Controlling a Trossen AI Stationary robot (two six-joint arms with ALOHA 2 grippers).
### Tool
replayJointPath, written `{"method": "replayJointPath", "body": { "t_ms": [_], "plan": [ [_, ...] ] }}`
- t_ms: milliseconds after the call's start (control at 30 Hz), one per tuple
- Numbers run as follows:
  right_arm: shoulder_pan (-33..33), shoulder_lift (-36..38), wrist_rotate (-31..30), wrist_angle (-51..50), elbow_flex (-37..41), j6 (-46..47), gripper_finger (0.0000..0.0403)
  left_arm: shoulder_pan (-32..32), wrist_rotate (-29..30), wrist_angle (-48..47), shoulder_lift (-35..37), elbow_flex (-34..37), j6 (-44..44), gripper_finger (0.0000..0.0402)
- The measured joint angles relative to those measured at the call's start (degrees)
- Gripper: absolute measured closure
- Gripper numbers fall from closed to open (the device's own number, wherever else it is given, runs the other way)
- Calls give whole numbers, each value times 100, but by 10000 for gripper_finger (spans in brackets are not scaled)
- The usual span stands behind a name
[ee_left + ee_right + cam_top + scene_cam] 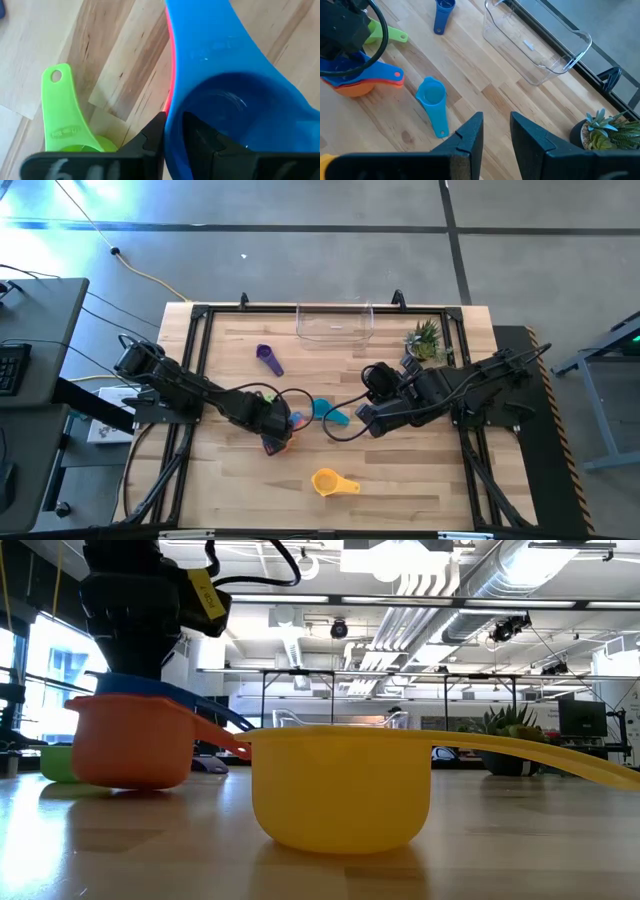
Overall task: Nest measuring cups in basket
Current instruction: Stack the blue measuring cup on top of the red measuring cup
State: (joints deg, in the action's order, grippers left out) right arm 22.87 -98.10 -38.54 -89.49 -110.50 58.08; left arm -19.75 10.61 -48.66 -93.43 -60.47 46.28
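The left gripper (pixel 277 432) sits just below the desk's (pixel 420 480) centre, its fingers (pixel 150 142) straddling the rim of the blue measuring cup (pixel 235 100), one outside and one inside the bowl; whether they press on the rim or stand slightly off it I cannot tell. The blue cup rests in a stack, with a red cup's (pixel 390 80) handle showing under it and the orange cup (pixel 130 740) at the bottom, standing on the desk. Just beside the stack, toward 11 o'clock, lies the green cup (pixel 65 120). The teal cup (pixel 432 102) lies alone toward 3 o'clock from the stack, between the two arms. The right gripper (pixel 495 131) hangs above the desk right of centre, fingers a little apart with nothing between them. The purple cup (pixel 268 357) lies near 11 o'clock from the stack, and the yellow cup (pixel 330 482) sits toward 4 o'clock near the front edge. The clear basket (pixel 335 328) stands at 12 o'clock against the back edge, holding no cups, with a small potted plant (pixel 425 340) to its 3 o'clock.
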Motion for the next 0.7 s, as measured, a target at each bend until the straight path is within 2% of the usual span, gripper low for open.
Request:
{"method": "replayJointPath", "body": {
  "t_ms": [400,700],
  "plan": [
    [-2,0,-2,11,0,0,313,0,-152,10,2,0,4,318],
    [0,0,-2,17,0,58,313,0,-266,11,2,0,0,282]
  ]
}}
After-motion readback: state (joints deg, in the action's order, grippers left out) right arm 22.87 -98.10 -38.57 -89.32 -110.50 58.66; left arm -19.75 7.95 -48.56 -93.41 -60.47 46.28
